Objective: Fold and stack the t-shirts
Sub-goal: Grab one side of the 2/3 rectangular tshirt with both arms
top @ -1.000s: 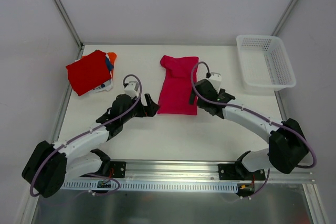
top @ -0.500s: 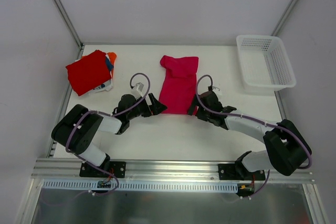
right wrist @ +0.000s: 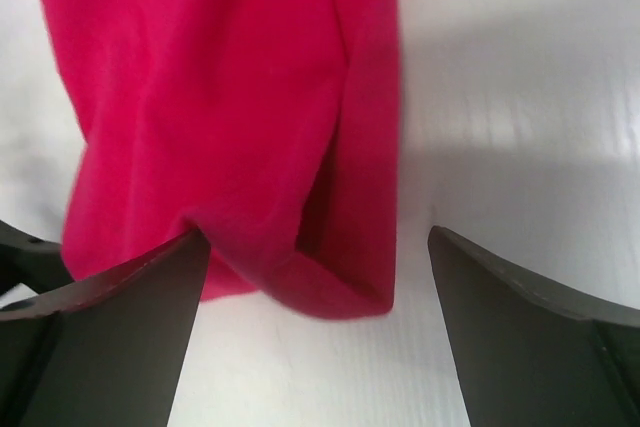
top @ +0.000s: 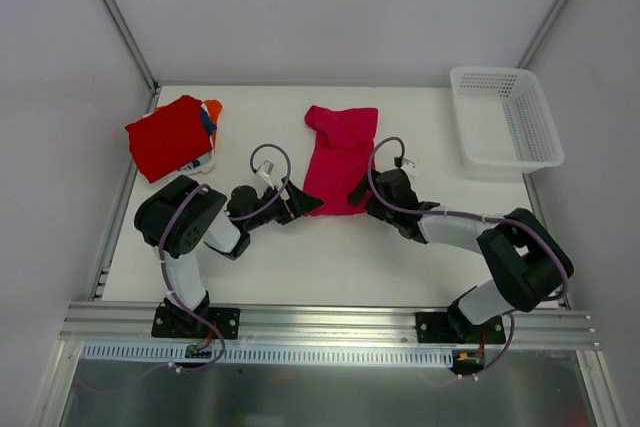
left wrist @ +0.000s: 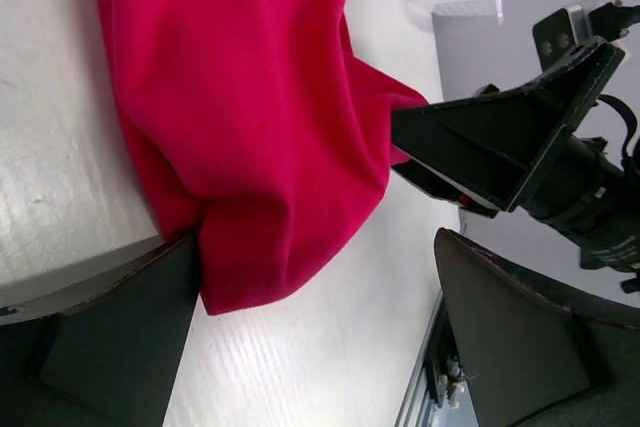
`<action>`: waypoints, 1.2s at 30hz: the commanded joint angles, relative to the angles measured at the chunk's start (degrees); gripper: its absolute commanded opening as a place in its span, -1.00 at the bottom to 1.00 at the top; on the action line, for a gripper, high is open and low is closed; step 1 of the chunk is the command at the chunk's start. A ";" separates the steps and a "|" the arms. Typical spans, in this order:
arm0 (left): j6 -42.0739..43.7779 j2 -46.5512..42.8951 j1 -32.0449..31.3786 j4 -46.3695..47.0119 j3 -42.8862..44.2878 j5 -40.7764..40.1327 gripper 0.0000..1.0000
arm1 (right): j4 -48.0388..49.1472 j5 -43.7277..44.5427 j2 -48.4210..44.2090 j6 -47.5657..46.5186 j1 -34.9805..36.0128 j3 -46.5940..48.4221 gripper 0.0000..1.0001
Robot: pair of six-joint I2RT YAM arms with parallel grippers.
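A magenta-pink t-shirt [top: 340, 159], folded into a long strip, lies flat at mid-table. My left gripper [top: 306, 204] sits low at its near left corner, jaws open, and that corner [left wrist: 250, 277] pokes between the fingers [left wrist: 120, 337]. My right gripper [top: 361, 194] stands open at the near right corner, where the folded hem [right wrist: 330, 292] lies between its two fingers [right wrist: 110, 317]. In the left wrist view the pink cloth [left wrist: 230, 97] fills the upper left and the right gripper [left wrist: 500, 147] shows beyond it. At the far left a red t-shirt [top: 169, 137] tops a stack, with orange [top: 213, 107], blue and white edges showing.
A white mesh basket [top: 505, 117] stands at the far right corner of the white table [top: 330, 257]. Grey walls close off the back and sides. A metal rail with both arm bases runs along the near edge.
Both arms have dropped low and swung inward, bringing each gripper from beside the pink shirt to its near corners. The shirt and the stack have not moved.
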 commanded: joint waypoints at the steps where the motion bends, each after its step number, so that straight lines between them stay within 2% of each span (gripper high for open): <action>1: -2.17 5.06 0.26 11.03 -0.19 2.44 0.98 | 3.32 -1.97 5.85 3.30 -0.39 -2.26 0.89; 6: -2.61 7.35 0.26 12.61 0.25 2.80 0.98 | 6.84 -2.94 8.94 4.62 -0.39 -2.87 0.58; 7: -2.70 7.44 0.26 12.70 0.25 2.80 0.98 | 6.85 -2.85 8.94 4.70 -0.48 -2.88 0.44; 9: -2.70 7.79 0.18 12.88 0.16 2.80 0.98 | 6.85 -2.67 8.77 4.71 -0.48 -3.05 0.36; 10: -2.79 7.88 0.26 12.88 0.25 2.63 0.98 | 6.85 -2.67 8.68 4.71 -0.48 -3.14 0.21; 11: -2.88 8.23 0.26 13.05 0.16 2.62 0.98 | 6.76 -2.76 8.51 4.71 -0.39 -3.14 0.14; 14: -3.14 8.84 0.26 13.66 0.07 2.71 0.98 | 5.97 -2.85 7.54 4.79 -0.48 -3.84 0.07; 15: -3.32 8.94 0.26 13.93 0.07 2.80 0.98 | 5.97 -2.85 7.19 4.88 -0.39 -4.19 -0.02; 17: -3.32 8.94 0.26 14.11 -0.19 2.80 0.98 | 5.88 -2.94 6.14 5.23 -0.30 -4.89 -0.34; 18: -3.23 8.94 0.26 14.19 -0.45 2.80 0.98 | 5.53 -3.02 5.78 5.58 -0.21 -5.51 -0.62; 21: -2.62 8.50 0.26 14.19 -1.33 2.54 0.98 | 3.34 -1.97 3.77 6.02 1.10 -6.13 -0.99; 27: -2.79 7.53 0.18 14.11 -2.74 2.53 0.98 | -4.39 3.56 -1.59 5.24 4.09 -5.08 -0.99; 36: -4.28 7.79 -0.61 13.31 -3.36 2.53 0.97 | -8.44 6.55 -4.77 5.58 6.55 -3.93 -0.99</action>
